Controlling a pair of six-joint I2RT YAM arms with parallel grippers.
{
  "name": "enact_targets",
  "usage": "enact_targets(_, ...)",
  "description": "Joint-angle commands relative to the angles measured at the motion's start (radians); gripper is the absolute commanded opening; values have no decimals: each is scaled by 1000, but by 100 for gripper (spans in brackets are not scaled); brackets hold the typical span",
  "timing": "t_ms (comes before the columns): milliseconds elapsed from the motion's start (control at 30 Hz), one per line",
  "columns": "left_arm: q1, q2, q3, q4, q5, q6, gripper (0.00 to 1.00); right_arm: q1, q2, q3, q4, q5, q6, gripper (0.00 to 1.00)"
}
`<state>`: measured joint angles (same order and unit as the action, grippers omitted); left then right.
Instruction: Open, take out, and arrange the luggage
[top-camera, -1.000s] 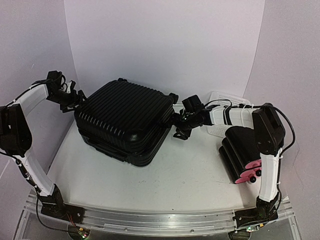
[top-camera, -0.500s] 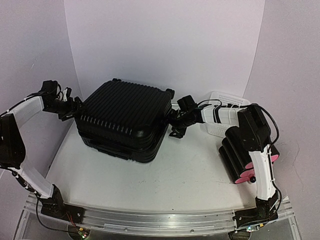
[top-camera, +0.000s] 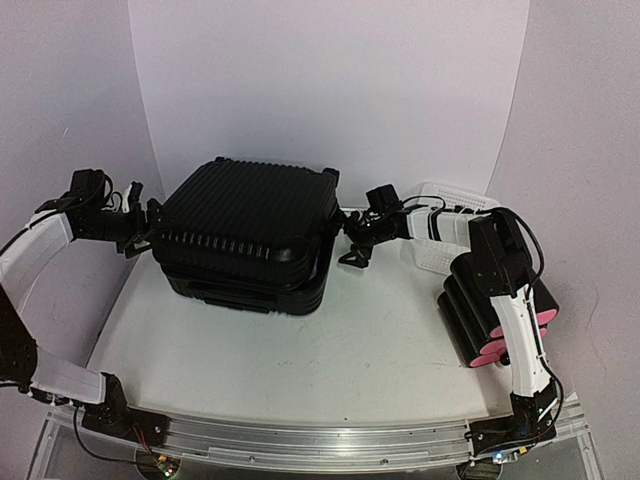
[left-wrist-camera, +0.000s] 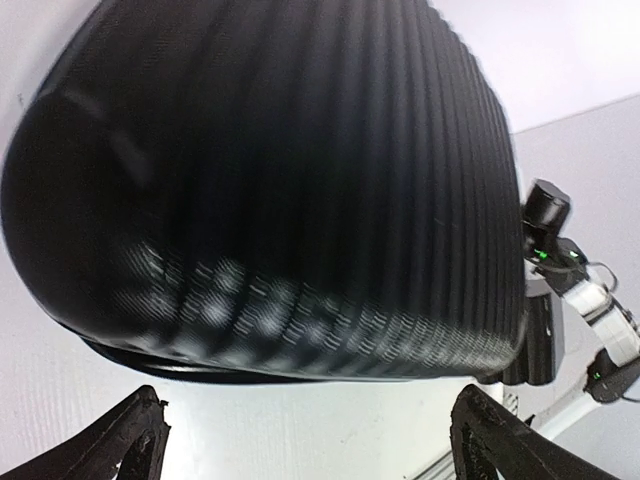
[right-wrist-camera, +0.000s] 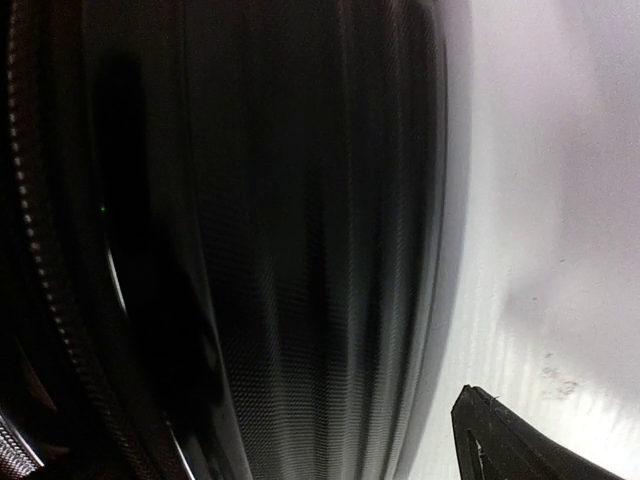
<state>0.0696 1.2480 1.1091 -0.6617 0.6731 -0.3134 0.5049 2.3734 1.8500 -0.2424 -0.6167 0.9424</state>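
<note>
The luggage (top-camera: 245, 235), a large black ribbed hard-shell suitcase, lies flat on the white table (top-camera: 330, 350) with its top shell slightly raised off the lower one. My left gripper (top-camera: 140, 228) is open at its left side; in the left wrist view (left-wrist-camera: 310, 450) the shell (left-wrist-camera: 260, 190) fills the frame above both spread fingers (left-wrist-camera: 130, 440). My right gripper (top-camera: 350, 242) is open at the suitcase's right side. In the right wrist view the shell (right-wrist-camera: 250, 240) is very close, one finger (right-wrist-camera: 510, 440) shows and the other is hidden.
A stack of black rolls with pink ends lies at the right, under my right arm. A white mesh basket (top-camera: 450, 235) stands behind it. White walls close in the back and both sides. The right arm shows in the left wrist view (left-wrist-camera: 560, 270).
The suitcase has turned so its front edge lies more square to the table and has shifted back. My left gripper has moved toward the front of the table; my right gripper has moved back with the suitcase's side.
</note>
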Motion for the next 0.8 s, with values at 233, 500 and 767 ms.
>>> enact_targets(233, -8, -321, -235, 183, 156, -161, 99, 27, -138, 49, 362, -80, 204, 98)
enact_targets(500, -10, -393, -488, 447, 197, -430, 93, 27, -133, 77, 354, -68, 227, 98)
enact_targets(767, -13, -380, -571, 463, 56, -544, 55, 26, -104, 120, 353, -61, 242, 98)
